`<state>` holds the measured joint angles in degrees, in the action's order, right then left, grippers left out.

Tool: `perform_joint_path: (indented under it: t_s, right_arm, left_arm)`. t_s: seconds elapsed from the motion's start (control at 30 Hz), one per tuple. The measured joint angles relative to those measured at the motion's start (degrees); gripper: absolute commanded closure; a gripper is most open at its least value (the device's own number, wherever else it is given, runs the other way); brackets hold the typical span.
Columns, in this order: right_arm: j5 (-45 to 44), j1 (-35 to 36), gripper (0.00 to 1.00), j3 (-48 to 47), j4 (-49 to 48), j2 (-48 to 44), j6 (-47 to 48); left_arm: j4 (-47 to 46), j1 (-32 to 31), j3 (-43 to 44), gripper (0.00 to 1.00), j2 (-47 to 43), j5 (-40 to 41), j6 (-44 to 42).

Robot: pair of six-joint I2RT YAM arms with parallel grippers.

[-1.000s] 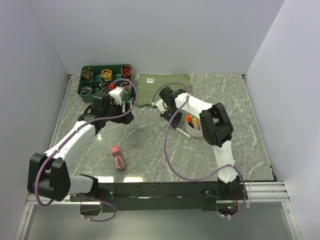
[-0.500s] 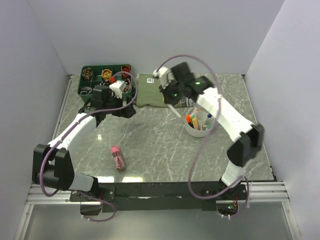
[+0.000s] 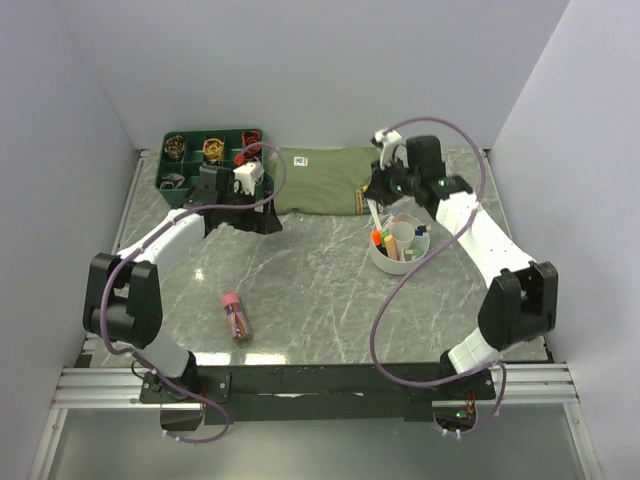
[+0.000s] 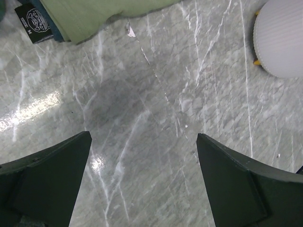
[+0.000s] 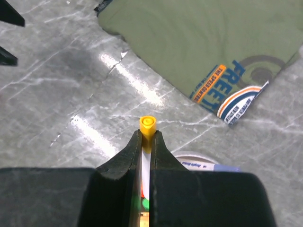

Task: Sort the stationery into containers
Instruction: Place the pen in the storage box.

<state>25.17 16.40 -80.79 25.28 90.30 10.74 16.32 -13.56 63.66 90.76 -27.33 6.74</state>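
Robot lab cell, plain white walls (image 3: pixel 300 70), marble-look tabletop (image 3: pixel 310 275)

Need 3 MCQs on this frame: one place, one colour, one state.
1. On the table, the pink-capped tube lies in: A the right half; B the left half; C the far edge.
2. Cap of the pen in the right gripper: A blue; B black; C yellow.
3. The left gripper is: A open, empty; B shut on a pen; C shut, empty.

Key: 1 B, it sits left of centre in the top view. 2 C, a yellow tip pokes out of the grip. 3 A, bare marble fills its wide gap.
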Motion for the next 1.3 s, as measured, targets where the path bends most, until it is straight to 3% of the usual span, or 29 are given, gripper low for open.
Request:
perform_joint_path:
  t_s: [0.2, 0.43, 1.3]
  right_arm:
    - [-3.39, -0.15, 1.00, 18.03, -19.21, -8.74, -2.36]
    - [-6.12, -0.46, 1.00, 20.13, -30.82, -8.81, -3.98]
    - [-12.85, -5.44, 1.00, 34.18, -44.35, -6.93, -1.25]
  left_arm:
    - [3.26, 0.00, 3.67, 0.01, 1.29, 0.20, -2.16]
    - [4.83, 0.00, 6.36, 0.00, 3.21, 0.28, -3.15]
    - [5.90, -2.25, 11.39, 0.01, 8.63, 1.31, -4.17]
